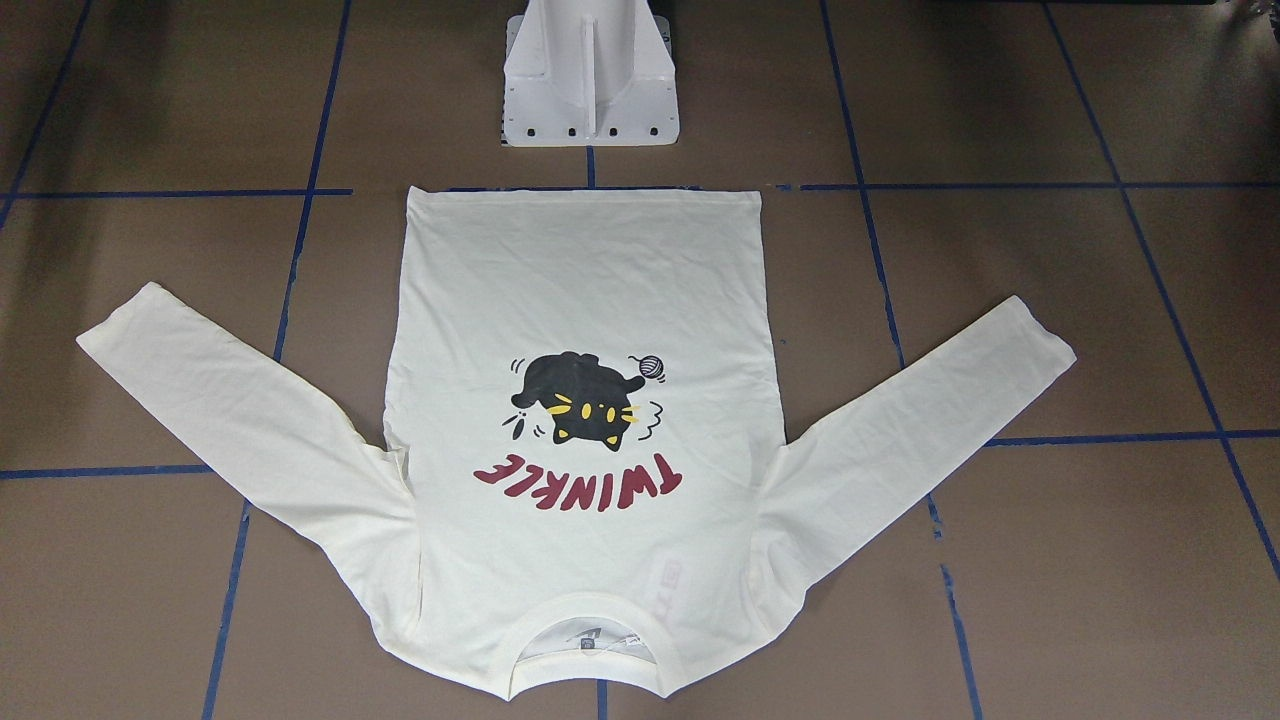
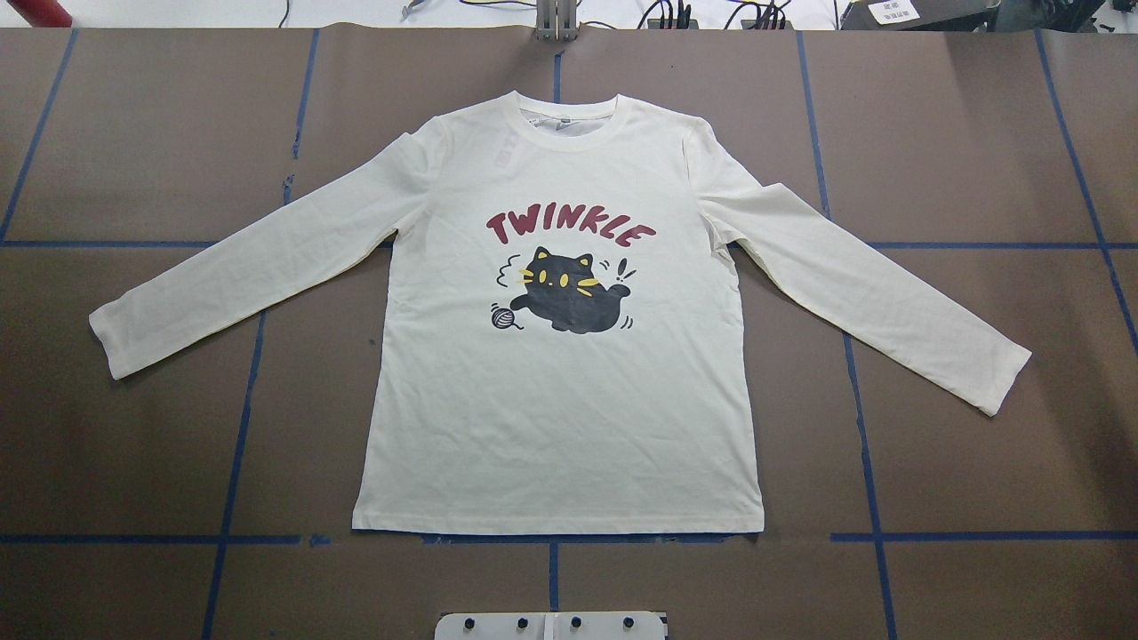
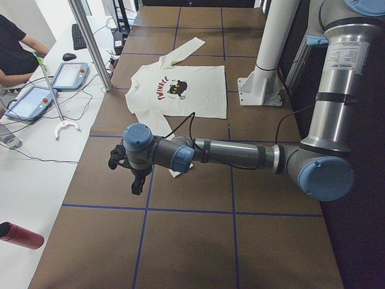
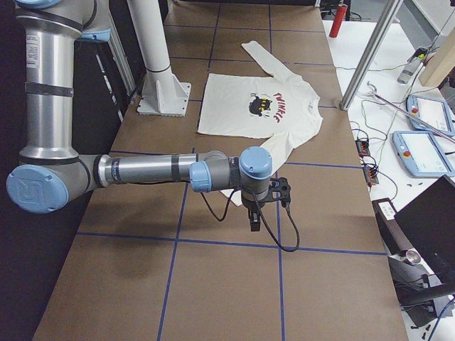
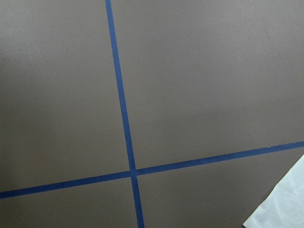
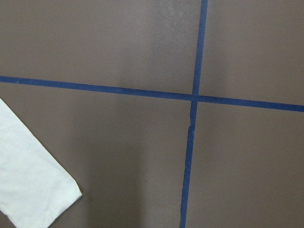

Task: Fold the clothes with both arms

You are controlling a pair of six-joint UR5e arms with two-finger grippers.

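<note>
A cream long-sleeve shirt with a black cat and the word "TWINKLE" lies flat and face up on the brown table, both sleeves spread out; it also shows in the front view. My left gripper hovers over the table near the left sleeve cuff. My right gripper hovers near the right sleeve cuff. Both grippers show only in the side views, so I cannot tell if they are open or shut. Neither touches the shirt.
The white pedestal stands at the shirt's hem side. Blue tape lines grid the table. Past the table's far edge are a metal post, teach pendants, a red bottle and a seated operator.
</note>
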